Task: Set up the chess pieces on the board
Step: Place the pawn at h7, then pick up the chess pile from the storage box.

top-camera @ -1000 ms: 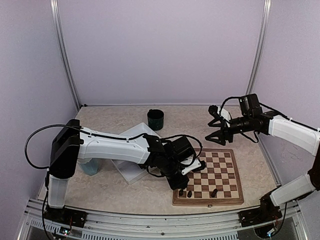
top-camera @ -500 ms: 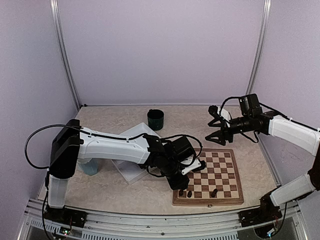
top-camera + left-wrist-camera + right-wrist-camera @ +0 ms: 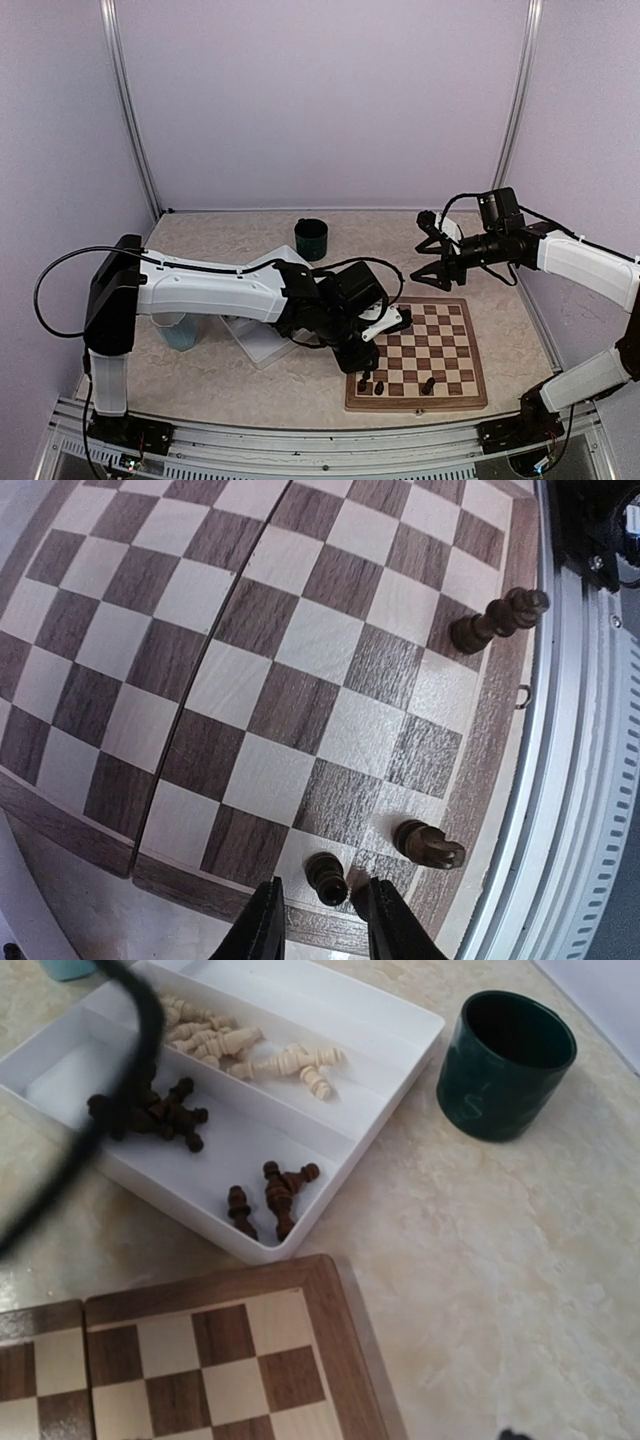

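While the left gripper (image 3: 323, 895) hangs low over the near left corner of the board (image 3: 300, 650), its two fingers (image 3: 265, 925) stand apart on either side of a small dark pawn (image 3: 327, 875). A sliver of wood shows on each side, so nothing is pinched. The pawn stands upright in the board's second-nearest row. A second dark piece (image 3: 430, 845) stands just beside it, and a taller dark piece (image 3: 495, 620) stands further along the nearest row toward the right edge of the desk.

The board lies at the near right of the desk. Beyond its far edge the right gripper (image 3: 428, 255) hovers in the air with its fingers spread wide and holds nothing.

Left of the board, toward the middle of the desk, sits a white tray (image 3: 400, 1030). One compartment holds pale chess pieces (image 3: 250, 1050) lying on their sides, and the other holds dark chess pieces (image 3: 150, 1115) in two loose heaps. A dark green cup (image 3: 505, 1065) stands near the tray's far corner, toward the desk's back edge.
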{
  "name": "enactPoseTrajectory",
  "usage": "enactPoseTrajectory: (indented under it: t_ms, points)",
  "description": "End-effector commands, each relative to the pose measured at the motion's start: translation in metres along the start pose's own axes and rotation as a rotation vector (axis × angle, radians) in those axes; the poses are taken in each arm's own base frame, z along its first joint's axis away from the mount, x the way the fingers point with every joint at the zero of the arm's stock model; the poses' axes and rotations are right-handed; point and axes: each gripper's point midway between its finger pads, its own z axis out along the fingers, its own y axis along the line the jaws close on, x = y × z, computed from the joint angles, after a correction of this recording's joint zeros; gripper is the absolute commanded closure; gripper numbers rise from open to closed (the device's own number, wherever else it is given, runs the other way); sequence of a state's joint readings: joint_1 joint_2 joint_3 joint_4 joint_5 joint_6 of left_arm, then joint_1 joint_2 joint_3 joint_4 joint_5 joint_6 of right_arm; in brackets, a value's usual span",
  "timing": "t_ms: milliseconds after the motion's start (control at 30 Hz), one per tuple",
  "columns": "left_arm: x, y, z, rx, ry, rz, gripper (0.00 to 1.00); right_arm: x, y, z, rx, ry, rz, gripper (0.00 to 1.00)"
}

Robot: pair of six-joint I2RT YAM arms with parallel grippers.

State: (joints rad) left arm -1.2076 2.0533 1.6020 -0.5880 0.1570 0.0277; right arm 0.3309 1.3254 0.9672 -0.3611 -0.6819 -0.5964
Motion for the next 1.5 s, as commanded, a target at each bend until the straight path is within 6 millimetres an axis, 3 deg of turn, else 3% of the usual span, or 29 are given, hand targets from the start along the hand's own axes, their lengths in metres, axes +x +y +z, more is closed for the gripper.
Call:
enactPoseTrajectory:
  t_ms: [0, 133, 233, 333, 433, 533, 667, 867, 1000, 1033, 1200, 1333, 1467]
  points:
    - [-0.029, -0.003, -0.039, 0.001, -0.146, -0.004, 0.69, 0.001, 0.000, 0.002, -0.015, -0.011, 0.020, 0.24]
    - [-0.026, 0.018, -0.059, -0.064, -0.199, -0.078, 0.69, 0.002, 0.001, 0.003, -0.021, -0.010, 0.024, 0.24]
    - [-0.011, 0.065, -0.083, -0.208, -0.230, -0.235, 0.67, 0.002, 0.001, 0.003, -0.022, -0.009, 0.028, 0.25]
    - [0.020, 0.124, -0.110, -0.387, -0.241, -0.473, 0.67, -0.003, 0.000, 0.001, -0.023, -0.017, 0.021, 0.27]
    - [0.058, 0.159, -0.124, -0.494, -0.221, -0.634, 0.67, -0.014, 0.001, 0.001, -0.042, -0.031, -0.003, 0.33]
    - [0.079, 0.175, -0.131, -0.504, -0.225, -0.702, 0.68, -0.014, 0.000, 0.014, -0.060, 0.001, 0.001, 0.40]
    - [0.083, 0.187, -0.131, -0.495, -0.235, -0.694, 0.68, -0.011, 0.003, 0.041, -0.099, 0.094, -0.006, 0.50]
    - [0.044, 0.195, -0.113, -0.373, -0.274, -0.506, 0.74, -0.016, 0.008, 0.071, -0.160, 0.154, 0.023, 0.58]
    - [0.029, 0.202, -0.084, -0.304, -0.229, -0.359, 0.75, -0.009, 0.012, 0.082, -0.203, 0.172, 0.058, 0.60]
    - [0.031, 0.207, -0.073, -0.287, -0.210, -0.352, 0.75, -0.008, 0.014, 0.083, -0.217, 0.174, 0.067, 0.60]
    - [0.035, 0.228, -0.054, -0.219, -0.224, -0.361, 0.72, 0.000, 0.021, 0.083, -0.244, 0.185, 0.084, 0.60]
    - [0.030, 0.227, -0.042, -0.136, -0.250, -0.313, 0.69, 0.006, 0.024, 0.083, -0.244, 0.198, 0.086, 0.60]
    - [0.041, 0.231, -0.021, -0.126, -0.197, -0.300, 0.69, 0.007, 0.024, 0.082, -0.243, 0.203, 0.085, 0.60]
